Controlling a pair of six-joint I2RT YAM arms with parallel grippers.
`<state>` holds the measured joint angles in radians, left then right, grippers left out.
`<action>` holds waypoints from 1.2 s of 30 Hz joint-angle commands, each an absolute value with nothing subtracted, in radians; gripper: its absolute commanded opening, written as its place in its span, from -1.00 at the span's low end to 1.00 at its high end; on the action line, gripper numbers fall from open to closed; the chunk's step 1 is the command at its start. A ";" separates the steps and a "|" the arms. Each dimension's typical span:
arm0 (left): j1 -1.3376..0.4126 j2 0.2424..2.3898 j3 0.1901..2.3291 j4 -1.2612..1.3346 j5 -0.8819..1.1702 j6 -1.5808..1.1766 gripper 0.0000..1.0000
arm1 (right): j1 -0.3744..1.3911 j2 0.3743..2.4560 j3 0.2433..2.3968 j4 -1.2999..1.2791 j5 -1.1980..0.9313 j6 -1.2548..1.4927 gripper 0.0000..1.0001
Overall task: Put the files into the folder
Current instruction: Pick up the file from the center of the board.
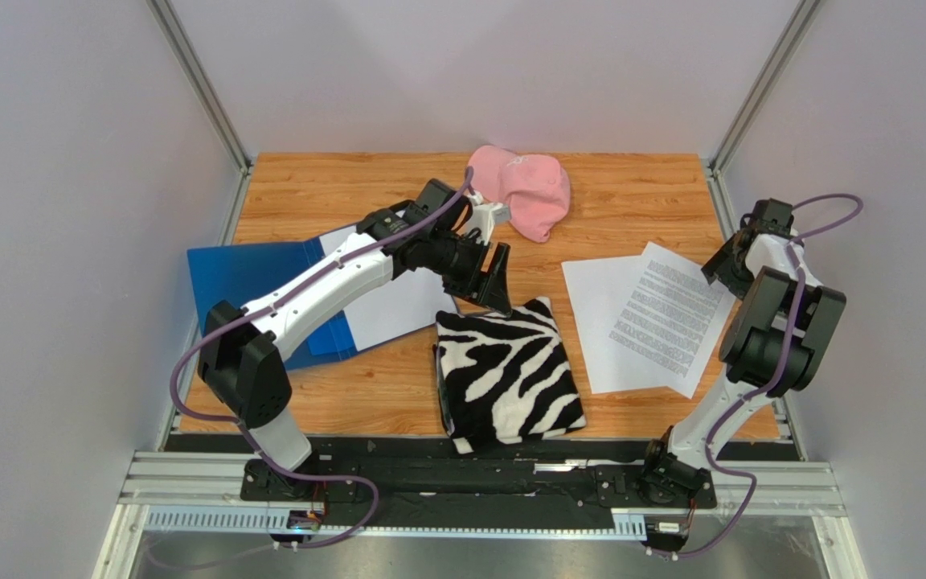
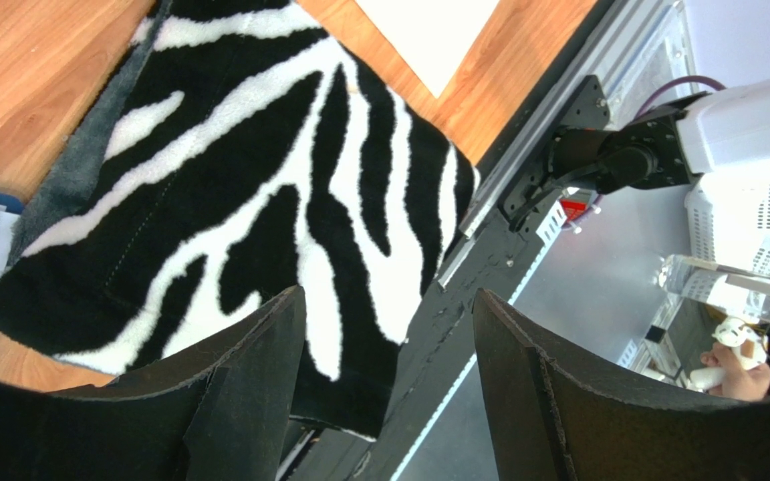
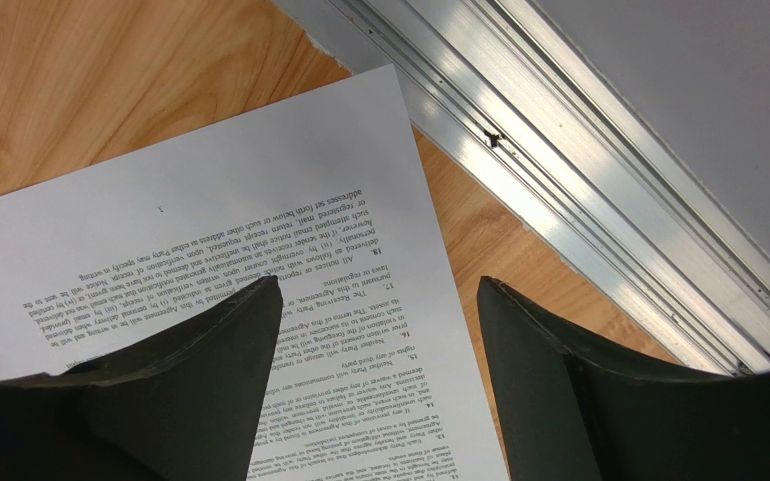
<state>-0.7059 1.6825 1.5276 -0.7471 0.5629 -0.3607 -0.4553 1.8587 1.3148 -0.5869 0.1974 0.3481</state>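
While the files (image 1: pixel 647 316) are lying loose on the worktop (image 1: pixel 335 181) directly beneath the right gripper (image 3: pixel 379 296), the blue folder (image 1: pixel 238 280) is lying open, well to the left of the left gripper (image 2: pixel 389 311). Both grippers are hanging wide open, holding nothing. The left one is hovering over a zebra-striped cloth (image 2: pixel 258 170), with a pink fabric item (image 1: pixel 522 193) sitting just beyond it.

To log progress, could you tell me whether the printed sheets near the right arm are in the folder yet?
Out: the files lie on the table at the right, apart from the folder at the left.
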 commanded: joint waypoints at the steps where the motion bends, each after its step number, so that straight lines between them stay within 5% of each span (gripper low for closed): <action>1: -0.727 1.617 1.588 -0.758 0.552 -0.399 0.42 | -0.480 1.845 1.356 -0.581 0.137 0.301 0.52; 36: -0.848 1.609 1.592 -0.736 0.574 -0.443 0.42 | -0.419 1.649 0.966 -0.560 0.199 0.428 0.43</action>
<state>-0.8387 1.6630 1.6012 -0.7654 0.5705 -0.4248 -0.4282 1.6333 0.9604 -0.5739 0.1837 0.4107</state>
